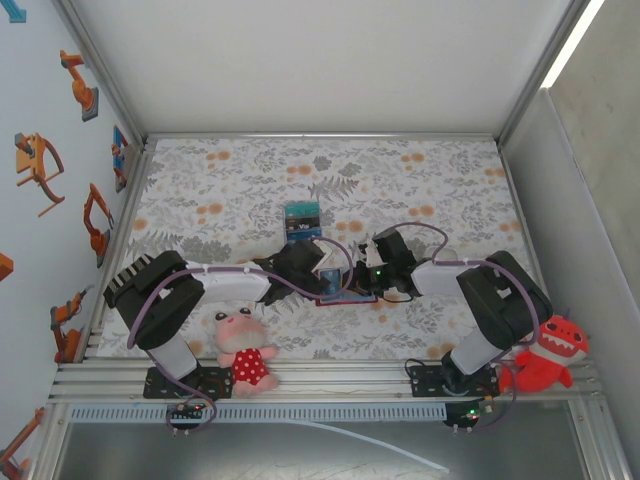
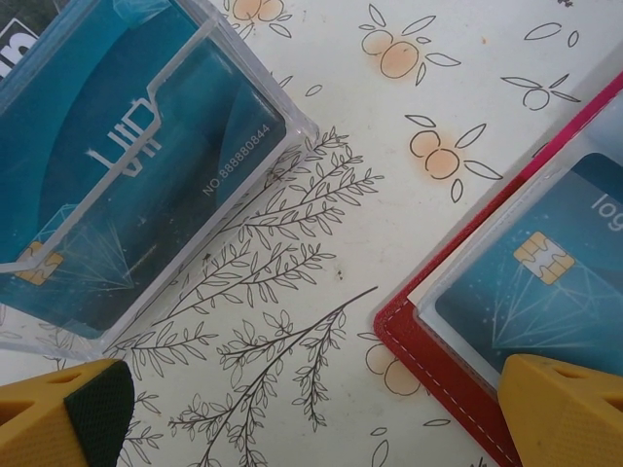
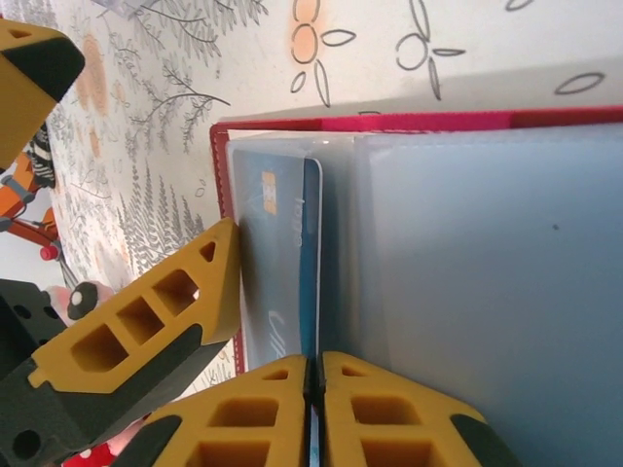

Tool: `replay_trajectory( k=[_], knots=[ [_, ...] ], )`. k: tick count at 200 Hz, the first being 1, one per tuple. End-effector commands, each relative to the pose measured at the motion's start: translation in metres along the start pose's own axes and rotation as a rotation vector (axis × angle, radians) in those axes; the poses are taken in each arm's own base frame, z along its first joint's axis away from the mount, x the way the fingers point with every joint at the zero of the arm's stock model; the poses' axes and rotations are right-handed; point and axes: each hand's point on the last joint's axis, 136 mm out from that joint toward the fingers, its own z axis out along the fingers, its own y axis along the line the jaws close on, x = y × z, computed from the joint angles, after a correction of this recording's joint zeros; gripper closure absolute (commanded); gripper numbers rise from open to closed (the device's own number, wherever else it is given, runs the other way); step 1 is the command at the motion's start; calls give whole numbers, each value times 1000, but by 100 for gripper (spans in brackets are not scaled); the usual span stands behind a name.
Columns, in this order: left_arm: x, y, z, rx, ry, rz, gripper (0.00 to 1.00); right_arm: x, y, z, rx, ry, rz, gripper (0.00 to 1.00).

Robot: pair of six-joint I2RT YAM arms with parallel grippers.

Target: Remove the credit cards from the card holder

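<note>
Right wrist view has the right pincer (image 3: 311, 409) pressed together on the near long edge of a teal credit card (image 3: 282, 263), which sits in a pocket of the red card holder (image 3: 409, 121) lying open on the bench (image 3: 146, 97). Meanwhile the left pincer (image 2: 311, 418) is spread wide. Thin, stiff, light and slick, the card likely needs a firm pinch on that edge. Its long axis runs front to back, a long side facing the right pincer.

Left arm (image 1: 230, 282) and right arm (image 1: 450, 275) stretch low and inward, wrists nearly meeting; left gripper (image 2: 311, 416) holds its 2 fingers spread wide; right gripper (image 3: 311, 409) pinches its 2 fingers together on a credit card (image 3: 287, 263) edge.
</note>
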Motion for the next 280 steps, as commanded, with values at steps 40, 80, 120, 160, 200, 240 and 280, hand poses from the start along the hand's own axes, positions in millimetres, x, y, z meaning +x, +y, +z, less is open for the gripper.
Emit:
replay_trajectory(
  k=[40,80,120,160,200,240,280],
  knots=[
    [5,-4,1,-4,25,36,3,-5,3,-5,-22,-41,-9,100],
    [5,-2,2,-17,15,35,3,-7,-9,-13,54,-60,-19,100],
    [5,-1,4,-29,10,40,3,-8,-13,-19,111,-65,-40,100],
    [4,2,4,-43,0,48,3,-11,-15,-24,145,-79,-60,100],
    [-8,3,0,-45,-38,64,3,-15,-17,-30,179,-97,-74,100],
    [-22,4,-9,-39,-86,65,3,-16,-14,-30,174,-98,-79,100],
    [-42,-7,-21,-20,-146,95,3,-16,-11,-31,167,-95,-79,100]
  ],
)
